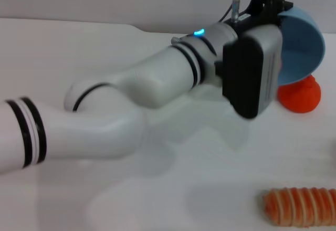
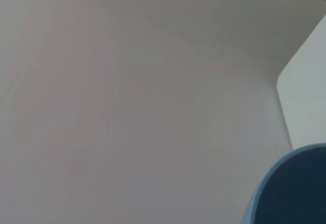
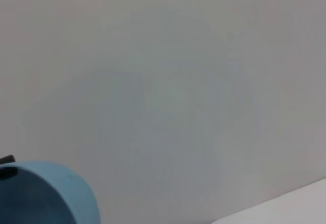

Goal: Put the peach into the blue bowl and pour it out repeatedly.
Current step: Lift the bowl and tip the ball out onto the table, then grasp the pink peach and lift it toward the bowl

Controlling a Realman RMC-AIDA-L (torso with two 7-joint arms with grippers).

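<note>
The left gripper (image 1: 266,4) holds the blue bowl (image 1: 302,44) by its rim, lifted and tipped on its side above the table (image 1: 157,199); the peach is not visible (perhaps behind the arm); a red fruit (image 1: 300,95) lies just below; a poured peach could bounce off it and roll away.

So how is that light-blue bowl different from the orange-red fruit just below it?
The light-blue plastic bowl is held off the table at the left gripper, tipped on its side; the orange-red fruit sits on the white table. The bowl is clearly bigger. The bowl is hollow and smooth; the fruit looks solid and bumpy. Both are rounded.
</note>
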